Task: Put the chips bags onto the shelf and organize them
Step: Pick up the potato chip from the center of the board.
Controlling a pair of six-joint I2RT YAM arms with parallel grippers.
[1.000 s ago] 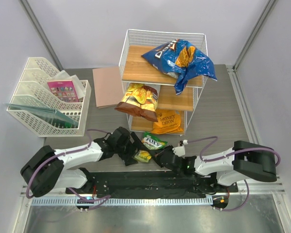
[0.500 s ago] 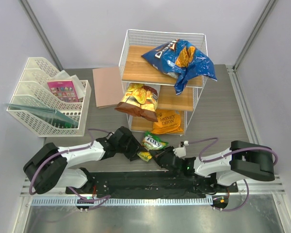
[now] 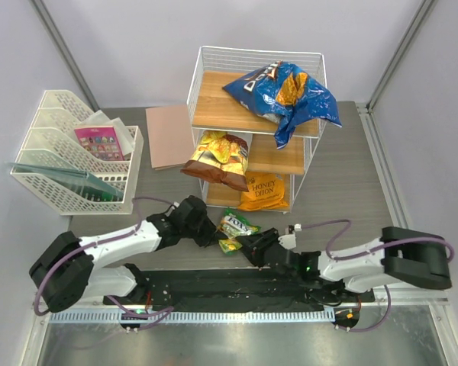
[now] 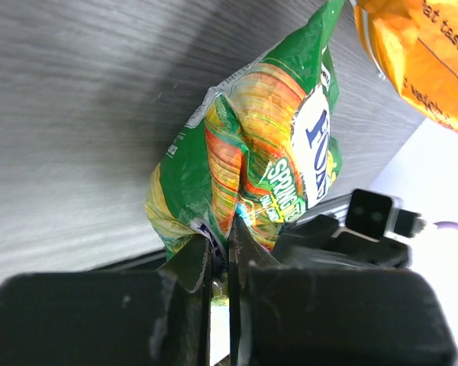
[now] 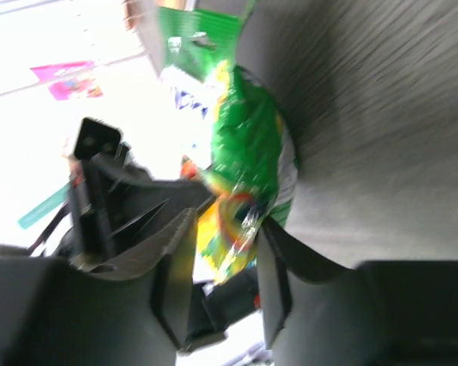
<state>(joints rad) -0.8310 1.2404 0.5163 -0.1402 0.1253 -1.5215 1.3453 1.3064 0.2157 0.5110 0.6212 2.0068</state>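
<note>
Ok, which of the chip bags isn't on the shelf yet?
The small green bag: it is in front of the shelf, pinched by the left hand. The blue bag, the brown bag and the orange bag each rest on it.

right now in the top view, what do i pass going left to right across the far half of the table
white mesh file tray → flat tan board → white wire shelf

- I read "HONEY DIJON" in dark capitals on the orange bag (image 3: 261, 192), low in the shelf (image 3: 214, 107).
- My left wrist camera shows "SPRING" in white on the green bag (image 4: 275, 152), beside a white oval with blue letters beginning "FO".
- The same view shows small print, "taste", on the orange bag's corner.
</note>
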